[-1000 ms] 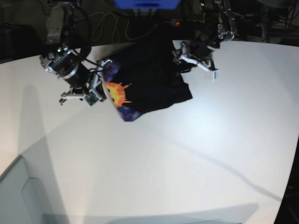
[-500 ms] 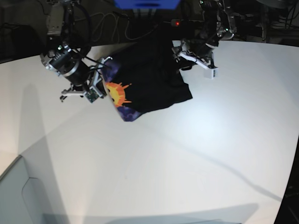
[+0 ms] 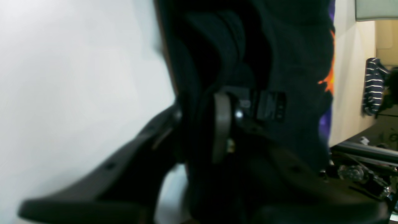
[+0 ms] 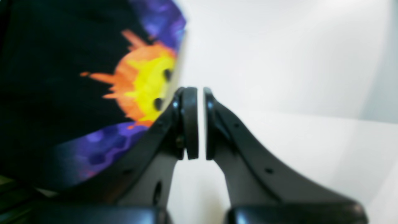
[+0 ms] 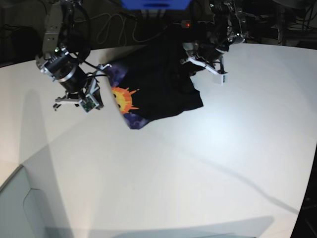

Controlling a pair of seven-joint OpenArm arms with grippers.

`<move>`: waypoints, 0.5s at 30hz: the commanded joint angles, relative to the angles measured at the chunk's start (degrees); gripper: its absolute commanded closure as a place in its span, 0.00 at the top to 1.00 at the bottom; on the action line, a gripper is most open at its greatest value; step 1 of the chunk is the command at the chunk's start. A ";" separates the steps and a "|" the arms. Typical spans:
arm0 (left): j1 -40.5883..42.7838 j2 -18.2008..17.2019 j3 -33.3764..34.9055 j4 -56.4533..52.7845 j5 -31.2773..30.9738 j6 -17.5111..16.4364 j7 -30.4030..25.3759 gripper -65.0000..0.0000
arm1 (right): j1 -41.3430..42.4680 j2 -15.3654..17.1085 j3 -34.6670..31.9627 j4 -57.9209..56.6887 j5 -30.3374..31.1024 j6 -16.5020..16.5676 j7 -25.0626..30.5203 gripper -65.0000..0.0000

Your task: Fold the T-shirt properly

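Note:
The black T-shirt [image 5: 158, 79] lies bunched at the far middle of the white table, its orange-yellow sun print [image 5: 126, 99] on a purple patch at its left edge. My left gripper [image 5: 197, 58] sits at the shirt's far right corner. In the left wrist view this gripper [image 3: 197, 124] has black cloth [image 3: 295, 62] filling the space between its fingers. My right gripper [image 5: 99, 87] hovers just left of the print. In the right wrist view it [image 4: 201, 121] is shut and empty, with the shirt [image 4: 46, 62] and sun print [image 4: 146, 77] beside it.
The white table [image 5: 198, 163] stretches wide toward the front and right. A pale grey panel [image 5: 20, 208] is at the front left corner. Cables [image 5: 114, 29] and a blue object [image 5: 156, 4] lie beyond the far edge.
My right gripper has drawn back to the left, away from the print edge. My left gripper has shifted slightly to the left, still at the shirt's corner.

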 commanded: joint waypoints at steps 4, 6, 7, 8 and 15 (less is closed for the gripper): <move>-0.61 -0.29 0.19 0.36 0.48 0.08 0.87 0.00 | 0.28 0.07 3.04 2.68 0.90 0.11 1.12 0.00; -1.13 -0.47 0.19 0.28 0.57 0.08 1.04 0.00 | 0.28 0.07 4.80 3.47 1.16 0.11 -0.11 0.00; -1.22 -1.00 0.19 0.28 0.57 0.08 1.04 0.00 | 0.28 0.07 5.86 3.91 1.16 0.11 -0.81 0.00; -1.31 -1.88 0.37 0.36 0.57 0.08 1.04 0.00 | 0.37 -0.10 6.74 4.00 1.16 0.11 -1.25 0.00; -7.11 -13.13 14.34 0.28 0.57 0.08 1.04 0.00 | 0.72 -0.36 14.12 4.44 1.16 0.11 -1.60 0.00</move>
